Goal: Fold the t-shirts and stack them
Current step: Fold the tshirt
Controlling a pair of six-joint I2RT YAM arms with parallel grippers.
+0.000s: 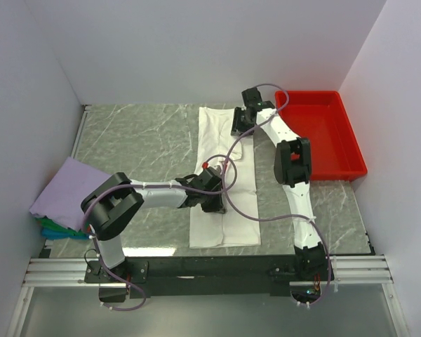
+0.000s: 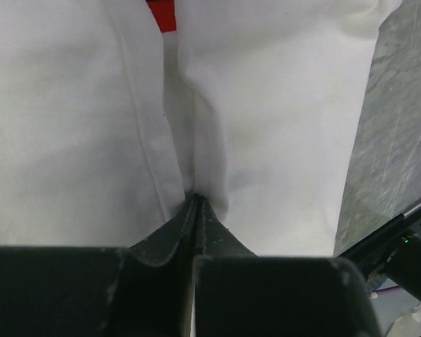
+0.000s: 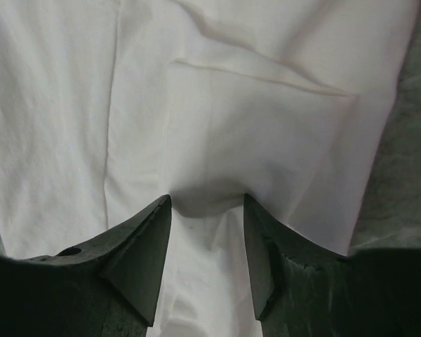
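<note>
Your white t-shirt (image 1: 221, 140) lies mid-desk as a narrow folded strip, its long axis running 12 to 6. Only a sliver of its red print (image 2: 165, 14) shows, too little to read. Your left tool (image 2: 196, 205) is pressed together, pinching a crease near the shirt's middle. Your right tool (image 3: 207, 203) stands spread at the 12 o'clock end, with cloth bulging between its fingers. A lavender t-shirt (image 1: 70, 189) lies at 8 o'clock and the red tray (image 1: 340, 140) at 2.
</note>
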